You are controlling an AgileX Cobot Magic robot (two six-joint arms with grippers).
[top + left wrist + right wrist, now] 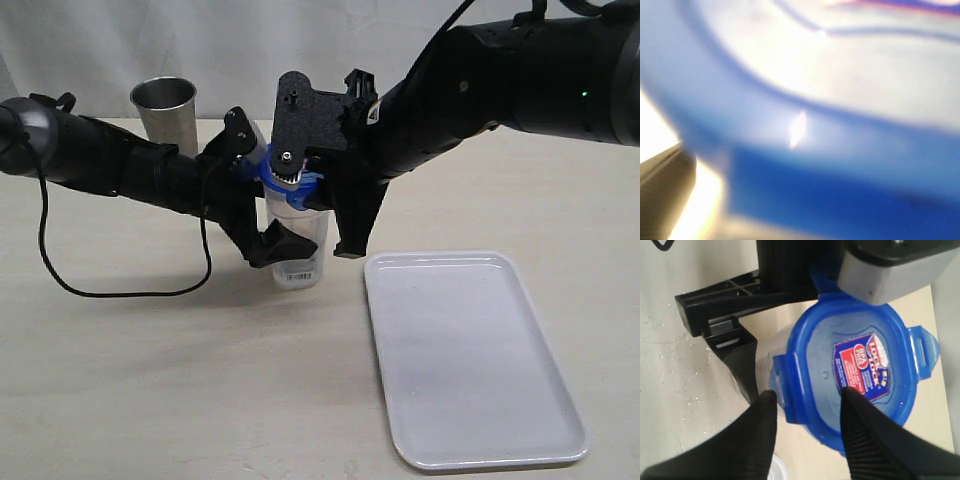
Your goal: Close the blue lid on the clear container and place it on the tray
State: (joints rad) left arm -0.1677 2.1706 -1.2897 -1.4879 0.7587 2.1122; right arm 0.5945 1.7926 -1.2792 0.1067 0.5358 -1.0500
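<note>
Blue lid (840, 200) blurred L wrist; sticker (862, 367) sharp R wrist.

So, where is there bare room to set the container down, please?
The tray is bare throughout; the table between it and the black cable is free. Around the clear container the left gripper and right gripper leave no room.

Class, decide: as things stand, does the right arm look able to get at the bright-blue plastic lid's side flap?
Probably yes. The right arm hangs right above the bright-blue plastic lid on the clear plastic container; its open jaws straddle one flap, with nothing between.
</note>
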